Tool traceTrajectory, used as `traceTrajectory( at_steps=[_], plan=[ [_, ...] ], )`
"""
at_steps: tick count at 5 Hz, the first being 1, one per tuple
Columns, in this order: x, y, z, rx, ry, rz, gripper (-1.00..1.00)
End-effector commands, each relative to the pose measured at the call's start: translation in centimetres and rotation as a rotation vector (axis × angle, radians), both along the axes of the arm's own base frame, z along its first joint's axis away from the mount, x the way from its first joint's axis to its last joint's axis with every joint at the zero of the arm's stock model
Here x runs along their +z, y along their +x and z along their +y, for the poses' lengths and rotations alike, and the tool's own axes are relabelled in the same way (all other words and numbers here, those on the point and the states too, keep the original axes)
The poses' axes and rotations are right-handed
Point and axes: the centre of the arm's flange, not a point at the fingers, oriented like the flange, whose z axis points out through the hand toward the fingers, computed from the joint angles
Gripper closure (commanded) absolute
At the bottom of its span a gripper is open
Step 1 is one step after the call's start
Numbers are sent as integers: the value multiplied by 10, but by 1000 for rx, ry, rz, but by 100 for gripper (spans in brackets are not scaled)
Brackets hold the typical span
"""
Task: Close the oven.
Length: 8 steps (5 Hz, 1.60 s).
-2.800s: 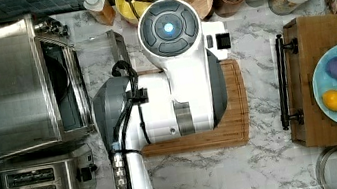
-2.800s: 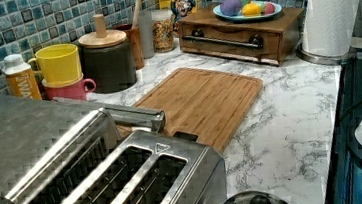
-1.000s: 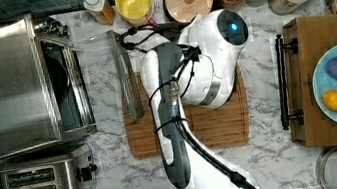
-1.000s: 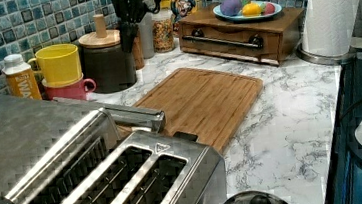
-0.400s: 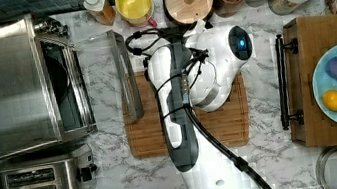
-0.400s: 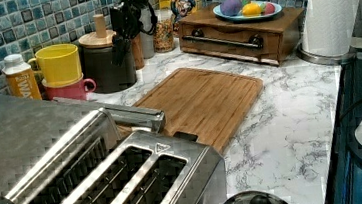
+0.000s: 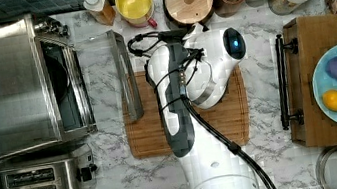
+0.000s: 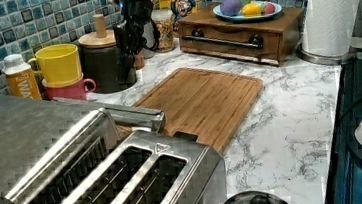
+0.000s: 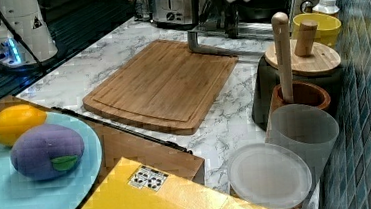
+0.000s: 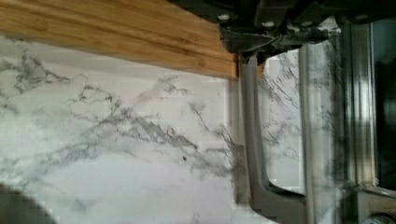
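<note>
On the top view's left, the oven (image 7: 28, 85) door lies open rightward; hand (image 8: 130, 39) grip seemingly indeterminate.

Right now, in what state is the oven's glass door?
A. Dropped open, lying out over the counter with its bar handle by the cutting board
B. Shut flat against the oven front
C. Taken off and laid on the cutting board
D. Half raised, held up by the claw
A: in the top view the oven has its glass door folded down over the counter, its bar handle along the cutting board's edge.
</note>
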Motion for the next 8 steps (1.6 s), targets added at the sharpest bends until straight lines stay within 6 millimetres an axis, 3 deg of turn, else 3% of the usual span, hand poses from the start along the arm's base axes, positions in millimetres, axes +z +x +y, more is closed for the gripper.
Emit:
traceTrajectory(
  at_steps=[1,3,5,6,7,8],
  plan=[
    [1,31,51,84,162,-80,100],
    [24,42,50,35,222,-145,100],
    [7,51,74,89,239,-40,100],
    [9,54,90,110,226,-23,100],
    [-14,59,100,147,148,45,100],
    [-16,63,97,121,147,51,100]
  ],
)
